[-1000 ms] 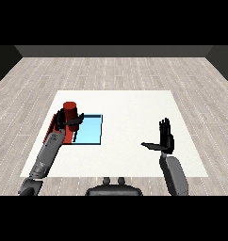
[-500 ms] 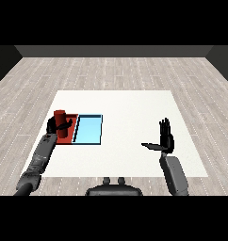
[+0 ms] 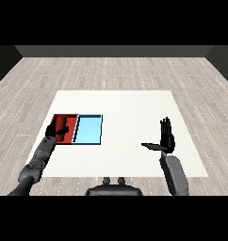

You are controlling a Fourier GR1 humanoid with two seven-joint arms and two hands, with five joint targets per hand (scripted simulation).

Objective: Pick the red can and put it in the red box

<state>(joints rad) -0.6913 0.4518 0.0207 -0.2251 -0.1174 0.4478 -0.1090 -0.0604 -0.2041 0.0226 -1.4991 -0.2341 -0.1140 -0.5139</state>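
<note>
The red can (image 3: 67,126) stands low inside the red tray (image 3: 59,117) at the table's left, and its colour blends with the tray. My left hand (image 3: 55,133) reaches over the tray's near left side, with its fingers and thumb curled round the can. To the right of the red tray, touching it, lies the light blue tray (image 3: 89,130), which holds nothing. My right hand (image 3: 166,137) is raised over the right part of the table, fingers straight up, thumb pointing left, holding nothing.
The white table (image 3: 130,108) stretches between the trays and my right hand. Grey wooden floor surrounds it on all sides.
My left hand has come down and toward me with the red can, from above the red tray's far end into the tray. The right hand has stayed still.
</note>
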